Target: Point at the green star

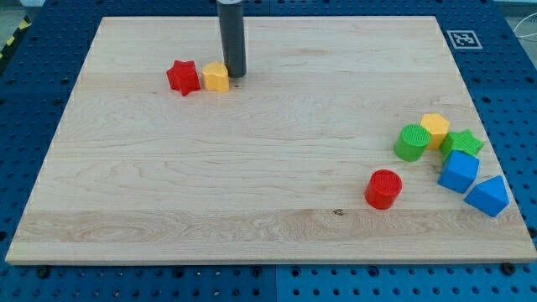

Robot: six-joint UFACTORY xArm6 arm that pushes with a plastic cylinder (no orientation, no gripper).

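My tip (pixel 234 77) touches the yellow block (pixel 216 76) (green star (pixel 462 143) well apart, view's right)

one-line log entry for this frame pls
task: point at green star | my tip: view's top, beside yellow block | star: far right cluster | not reached

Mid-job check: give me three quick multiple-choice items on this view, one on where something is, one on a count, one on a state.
1. Where is the green star?
A. near the view's right edge
B. beside the red star
C. at the view's bottom left

2. How many blue blocks show?
A. one
B. two
C. four

3. My tip is
A. touching the green star
B. right beside the yellow block, far from the green star
C. out of view

Key: 1 A, it sits in the right-hand cluster; 2 B, two blue blocks lie there; 3 B, the rod ends beside the yellow block near the red star.
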